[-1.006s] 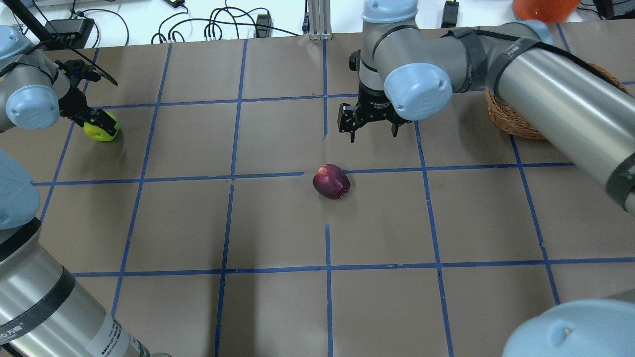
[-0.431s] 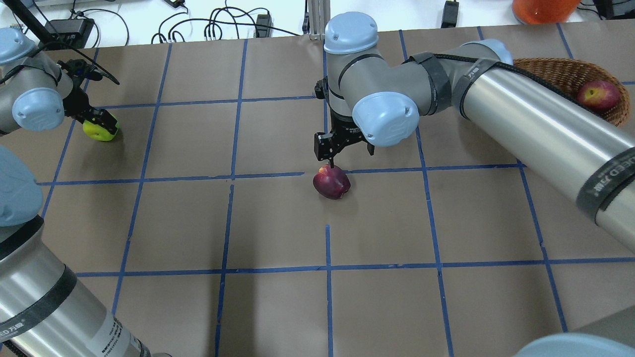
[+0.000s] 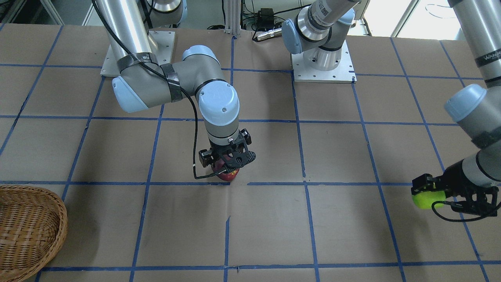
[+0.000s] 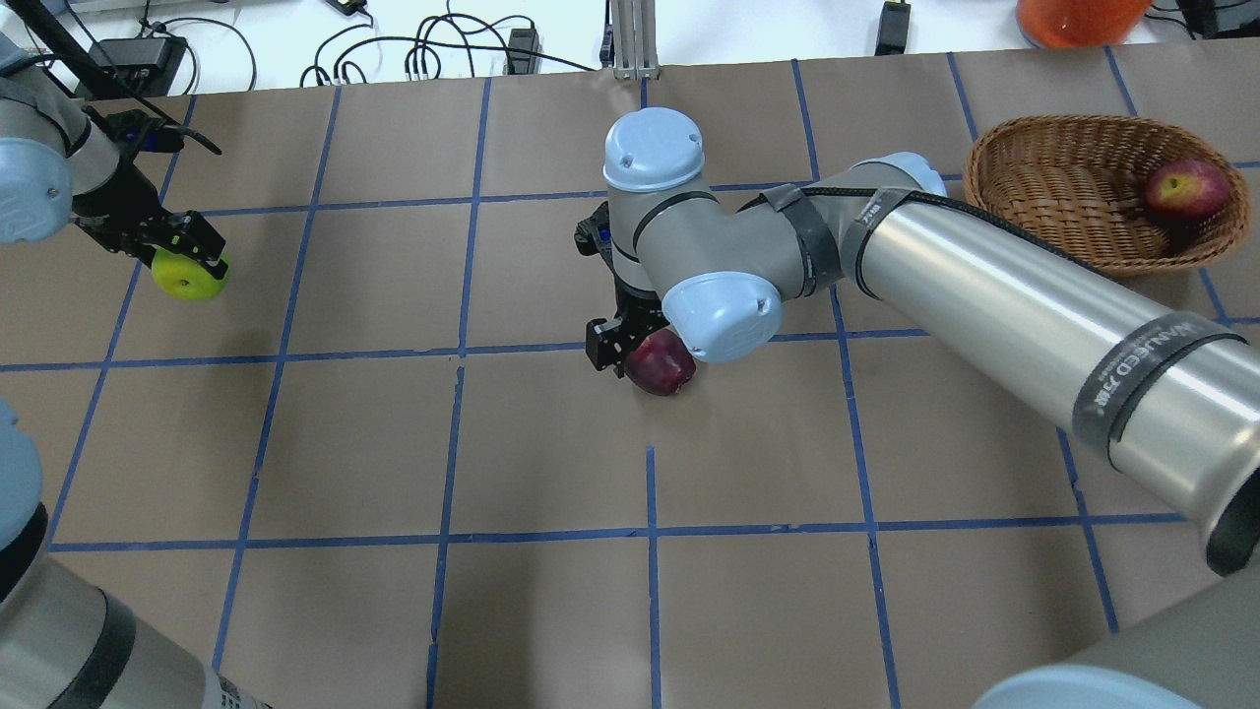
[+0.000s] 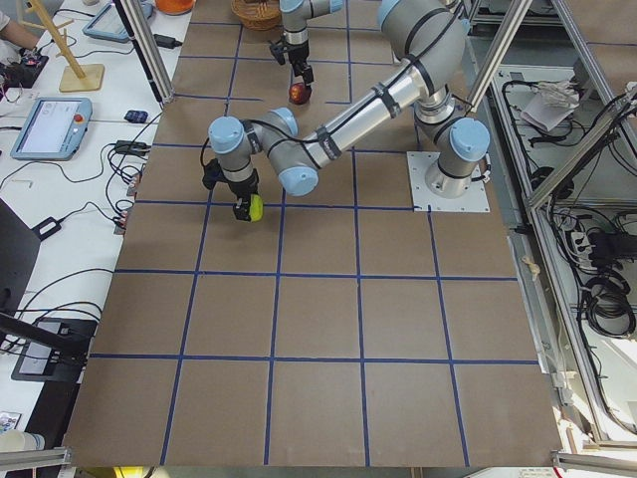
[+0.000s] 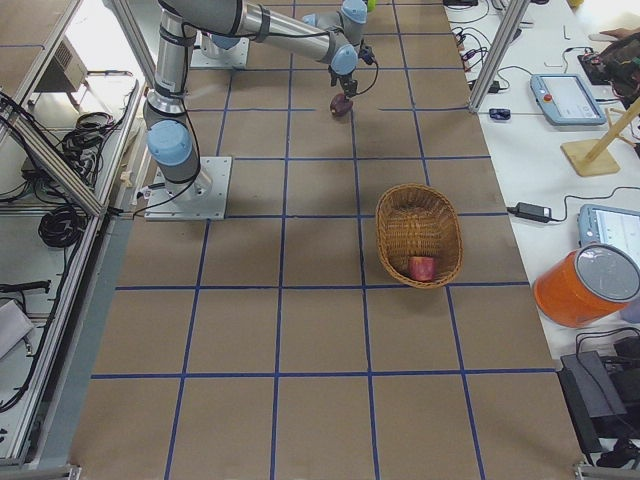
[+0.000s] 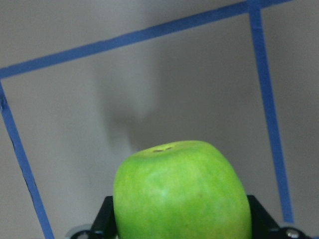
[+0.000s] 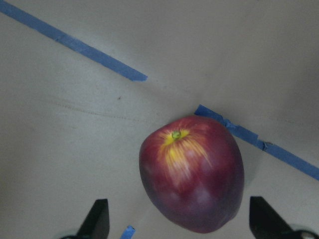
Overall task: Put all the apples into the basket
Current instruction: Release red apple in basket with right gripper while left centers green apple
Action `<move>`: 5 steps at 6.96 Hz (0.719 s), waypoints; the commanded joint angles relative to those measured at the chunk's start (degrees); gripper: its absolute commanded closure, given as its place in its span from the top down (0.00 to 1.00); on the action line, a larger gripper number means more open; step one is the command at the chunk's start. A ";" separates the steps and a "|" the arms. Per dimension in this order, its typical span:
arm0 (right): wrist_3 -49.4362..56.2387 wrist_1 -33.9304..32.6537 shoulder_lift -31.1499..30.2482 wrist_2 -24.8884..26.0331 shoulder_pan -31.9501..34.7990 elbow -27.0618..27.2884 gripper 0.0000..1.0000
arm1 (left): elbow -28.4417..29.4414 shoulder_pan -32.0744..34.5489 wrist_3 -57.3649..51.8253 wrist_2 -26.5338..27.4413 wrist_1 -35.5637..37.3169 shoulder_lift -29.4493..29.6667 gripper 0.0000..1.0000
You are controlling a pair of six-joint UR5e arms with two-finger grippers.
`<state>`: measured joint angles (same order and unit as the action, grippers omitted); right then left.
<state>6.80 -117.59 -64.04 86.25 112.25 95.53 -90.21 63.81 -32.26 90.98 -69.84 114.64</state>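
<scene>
Right arm stretched to mid-worktop, wrist pointing straight down. Right claw is spread wide, just above the maroon apple with gaps on both sides. That apple sits on the worktop by a blue tape line. Left arm at the far left edge, left claw clamped on the green apple. Red apple lies in the basket.

On my side cam the right arm is stretched way across the table, with the right gripper hovering just above the maroon apple. It's too small for me to read the fingers. The basket is well apart, nearer the camera, with a red apple at its near end. The green apple just peeks in at the top edge.
</scene>
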 commanded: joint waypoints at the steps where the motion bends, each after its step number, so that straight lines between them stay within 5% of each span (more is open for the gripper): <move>1: 1.10 -3.94 2.50 0.41 0.17 0.53 1.00 | -9.51 5.67 16.27 -0.19 -1.80 -9.85 0.45; 4: 0.84 -11.61 7.35 0.67 0.17 0.62 1.00 | -14.27 21.48 44.99 -2.57 -0.40 -16.28 0.45; 5: -0.11 -11.44 6.83 0.85 -0.53 0.53 0.57 | -14.81 25.79 49.18 -2.65 2.22 -16.55 0.45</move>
<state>7.39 -128.43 -57.32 86.92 112.25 96.09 -103.72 83.82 8.78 88.54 -70.14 99.20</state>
